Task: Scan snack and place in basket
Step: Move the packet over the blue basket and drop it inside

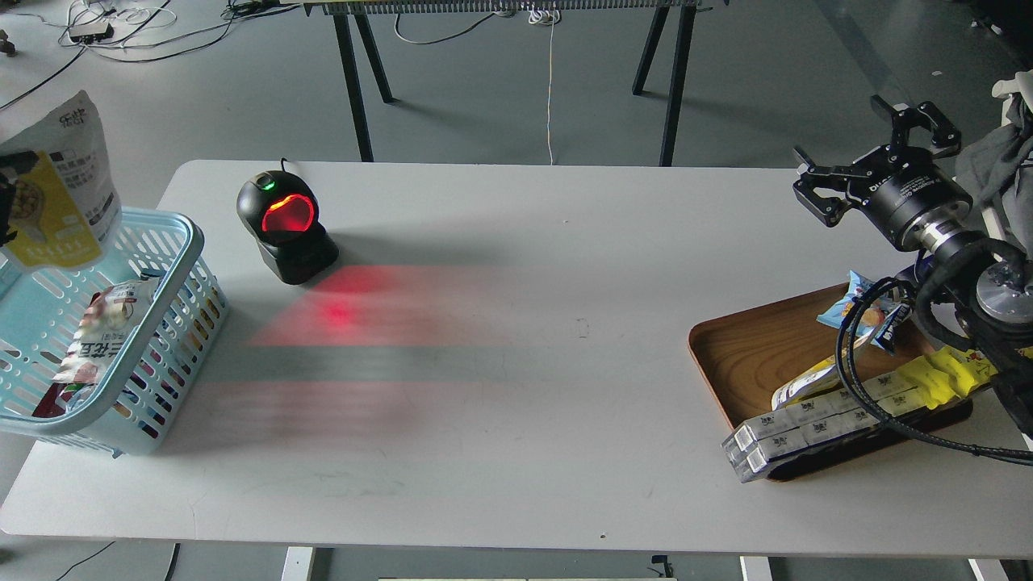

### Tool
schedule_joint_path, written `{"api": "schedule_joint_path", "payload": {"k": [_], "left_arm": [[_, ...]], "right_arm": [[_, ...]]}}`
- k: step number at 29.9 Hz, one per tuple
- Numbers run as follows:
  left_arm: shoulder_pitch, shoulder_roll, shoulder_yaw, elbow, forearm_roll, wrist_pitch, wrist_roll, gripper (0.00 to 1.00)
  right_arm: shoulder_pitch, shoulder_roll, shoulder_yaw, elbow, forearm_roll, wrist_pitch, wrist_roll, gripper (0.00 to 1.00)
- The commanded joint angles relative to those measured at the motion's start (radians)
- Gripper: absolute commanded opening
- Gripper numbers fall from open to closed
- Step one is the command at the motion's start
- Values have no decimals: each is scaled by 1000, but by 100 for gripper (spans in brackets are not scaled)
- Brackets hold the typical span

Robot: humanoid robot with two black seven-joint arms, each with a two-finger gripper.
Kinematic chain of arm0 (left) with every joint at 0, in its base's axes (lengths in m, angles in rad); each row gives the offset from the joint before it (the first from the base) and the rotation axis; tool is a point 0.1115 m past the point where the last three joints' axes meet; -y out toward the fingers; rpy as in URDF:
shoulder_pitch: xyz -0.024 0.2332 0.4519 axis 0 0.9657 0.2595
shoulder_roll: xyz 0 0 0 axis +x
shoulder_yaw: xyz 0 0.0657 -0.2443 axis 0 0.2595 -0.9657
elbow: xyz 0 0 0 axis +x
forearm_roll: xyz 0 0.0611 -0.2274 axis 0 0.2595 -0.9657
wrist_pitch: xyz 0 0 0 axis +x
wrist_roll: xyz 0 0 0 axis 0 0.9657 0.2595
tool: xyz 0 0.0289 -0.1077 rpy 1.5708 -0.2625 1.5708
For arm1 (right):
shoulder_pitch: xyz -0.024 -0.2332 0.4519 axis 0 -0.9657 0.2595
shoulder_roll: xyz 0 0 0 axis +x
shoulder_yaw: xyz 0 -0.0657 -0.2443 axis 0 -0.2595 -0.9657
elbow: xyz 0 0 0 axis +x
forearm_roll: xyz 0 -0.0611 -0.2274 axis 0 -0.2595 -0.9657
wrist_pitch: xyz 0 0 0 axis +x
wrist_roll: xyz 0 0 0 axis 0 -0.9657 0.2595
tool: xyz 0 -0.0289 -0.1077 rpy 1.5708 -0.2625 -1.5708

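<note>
Snack [58, 186] upright, long axis vertical, top tilted left, above basket [173, 242].

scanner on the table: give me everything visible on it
The scanner is a black, glossy-looking plastic unit: a rounded head tilted on a squat wedge base. Its oval window glows red and a small green light shows on top. It is on, throwing red light across the white table to its front right. A thin black cable leaves its back. It stands upright near the table's far left, right of the basket, apart from it. Nothing else touches it.
</note>
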Motion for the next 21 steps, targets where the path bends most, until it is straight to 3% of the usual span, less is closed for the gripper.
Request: {"api": "schedule_joint_path", "payload": {"k": [1,8,21], "left_arm": [[0,2,96,28,0,75,10,0],[0,2,205,54,0,153,12,0],[2,2,341,88,0,187,16,0]], "right_arm": [[0,0,0,0,-1,0,0,98],[0,0,0,-1,-1,0,0,98],[1,-1,0,0,-1,0,0,98]]}}
